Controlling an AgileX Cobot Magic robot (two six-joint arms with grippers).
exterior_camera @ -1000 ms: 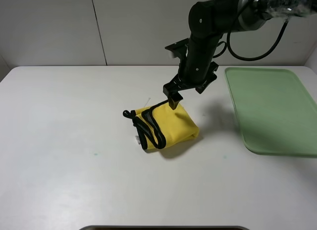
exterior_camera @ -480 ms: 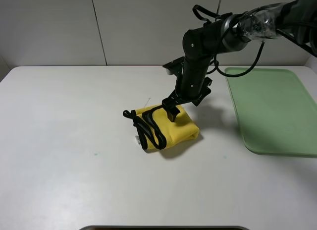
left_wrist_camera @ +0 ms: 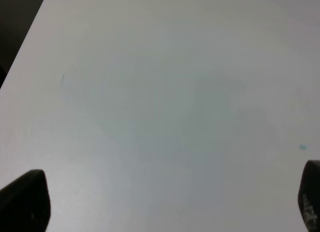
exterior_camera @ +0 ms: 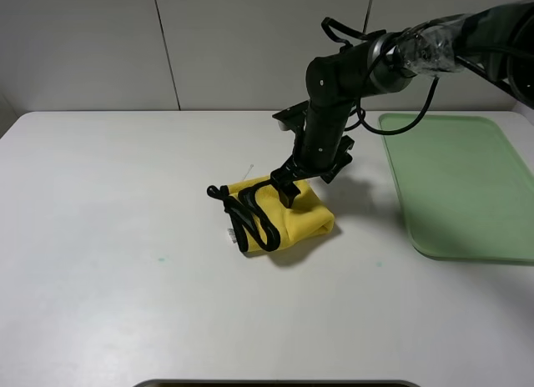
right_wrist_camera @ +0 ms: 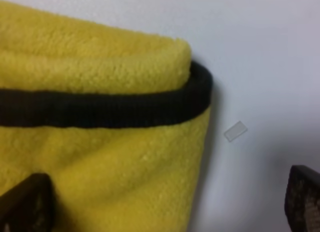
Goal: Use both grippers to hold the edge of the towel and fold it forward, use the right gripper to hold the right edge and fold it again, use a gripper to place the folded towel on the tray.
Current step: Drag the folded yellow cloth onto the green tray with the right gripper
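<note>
A folded yellow towel [exterior_camera: 279, 212] with black trim lies mid-desk [exterior_camera: 125, 262], directly beneath the right pincer [exterior_camera: 286, 189], whose fingers are spread wide over the cloth's far edge. The bundle sits rumpled, its dark border looping along the 9 o'clock side. The black arm slants down from 1 o'clock. A green tray [exterior_camera: 467, 187] rests at 3 o'clock. The left pincer [left_wrist_camera: 160, 199], also spread, hovers over bare desk.

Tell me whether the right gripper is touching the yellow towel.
Cannot tell. The right wrist view shows the open right gripper straddling the towel, one fingertip overlapping it; no view shows contact or gap plainly.
</note>
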